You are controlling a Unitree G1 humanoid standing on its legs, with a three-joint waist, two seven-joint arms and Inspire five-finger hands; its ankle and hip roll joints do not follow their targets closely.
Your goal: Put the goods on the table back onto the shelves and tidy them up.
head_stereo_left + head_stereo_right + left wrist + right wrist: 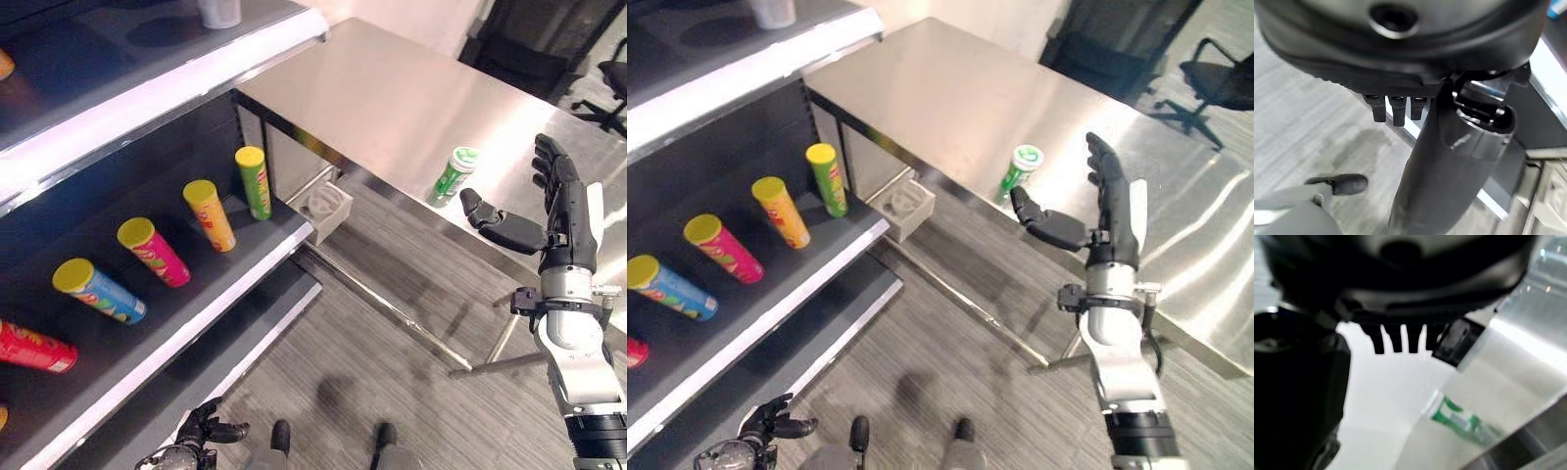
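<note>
**Green can on the table edge, right hand spread beside it**

Grey wood-look floor (343,362) runs under everything, and down at the near edge of the head views sits the left hand (201,436), low by the bottom shelf with its fingers spread open, holding nothing. Its own wrist view mostly gives you the thumb and a short row of fingertips over the floor, plus the robot's own dark foot, which also pokes into the bottom of the eye views.

Moving up on the left, the shelf unit (196,323) carries a row of tall snack tubes standing upright on the middle dark shelf: a red one (34,350) at the edge, then a blue one (98,290), a pink one (154,252), an orange one (211,215) and a green one (255,182), all with yellow lids, spaced apart. A small pale bin (328,208) stands under the table by the shelf's end.

On the right, the right hand (558,211) is raised over the steel table (392,88), fingers straight and thumb stuck out, gripping nothing. Just beside the thumb, but not touching, stands the green can (453,174) with a white and green lid, near the table's front edge. The right wrist view shows that same can past the fingertips, apart from them.

Farther back, a white container (218,12) sits on the top shelf, and a black office chair (1205,83) stands beyond the table.
</note>
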